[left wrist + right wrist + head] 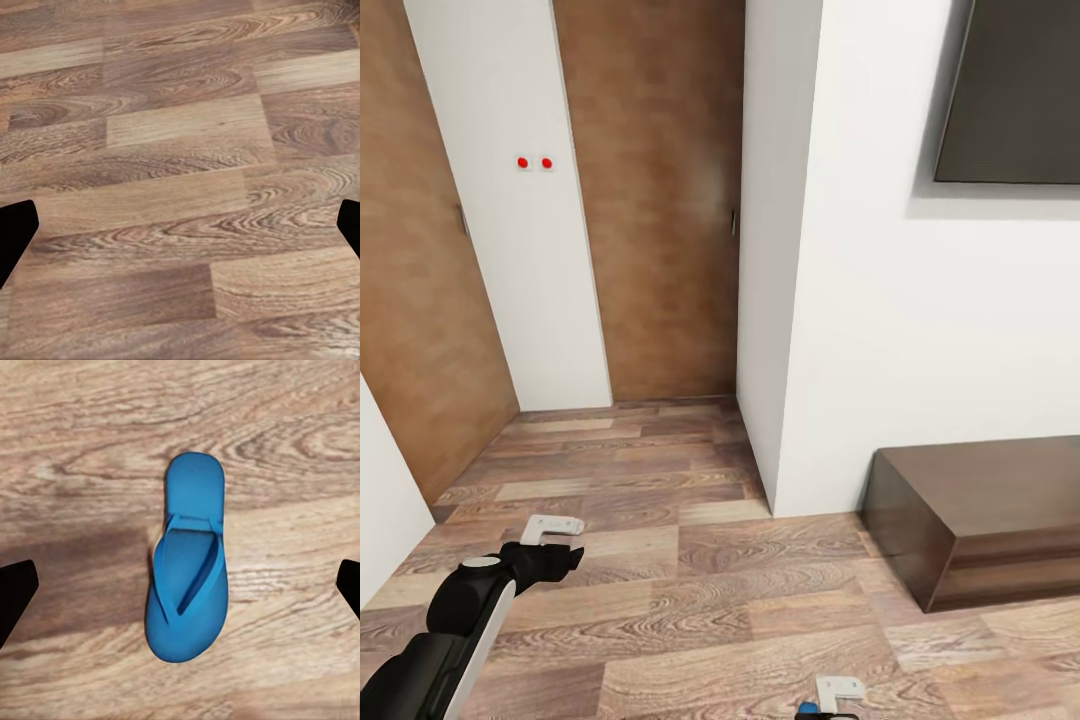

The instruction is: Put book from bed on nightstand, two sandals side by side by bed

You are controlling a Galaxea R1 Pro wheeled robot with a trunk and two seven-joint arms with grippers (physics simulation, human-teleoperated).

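One bright blue flip-flop sandal (187,562) lies flat on the wood-plank floor, strap side up, in the right wrist view. My right gripper (180,592) hangs above it, open, its two dark fingertips (15,596) spread wide on either side and apart from the sandal. In the head view the right gripper (830,700) sits at the bottom edge with a small blue patch beside it. My left gripper (180,229) is open over bare floor, and in the head view the left gripper (555,545) is low on the left. The book, the bed, the nightstand and the other sandal are out of view.
Two brown wooden doors (660,200) stand ahead with a white wall strip bearing red switches (534,162). A white wall corner (780,300) juts out at centre. A long low dark-brown cabinet (980,510) sits under a dark screen (1010,90) on the right.
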